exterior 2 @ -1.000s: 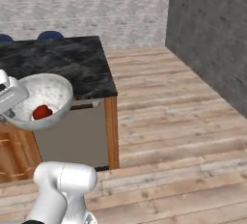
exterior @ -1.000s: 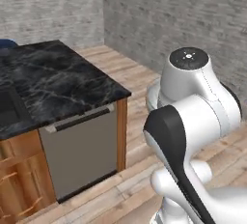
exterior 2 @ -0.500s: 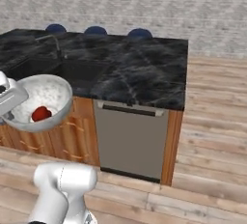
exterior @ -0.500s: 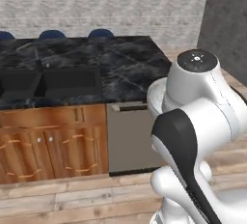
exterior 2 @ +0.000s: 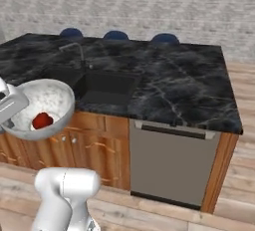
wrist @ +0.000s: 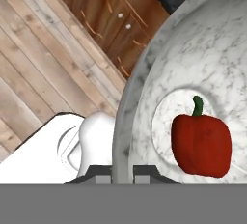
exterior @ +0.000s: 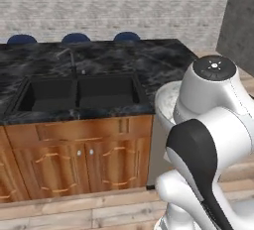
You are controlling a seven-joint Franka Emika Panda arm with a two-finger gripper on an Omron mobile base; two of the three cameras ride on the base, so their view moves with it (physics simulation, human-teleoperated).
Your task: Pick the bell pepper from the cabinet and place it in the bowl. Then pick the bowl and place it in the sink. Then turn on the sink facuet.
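Two basins in sink, set in black tabletop, ahead at 11 o'clock. Bowl held aloft, short of tabletop, rim pinched by pincer. Bell pepper loose in bowl bottom. Risk: thin rim grip; tilt or jolt could spill pepper, drop bowl.

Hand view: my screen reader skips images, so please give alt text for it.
A red bell pepper with a green stem lies inside a round white-grey speckled bowl, whose rim the gripper is shut on. Below are wooden floor planks and brown wooden base cabinets.
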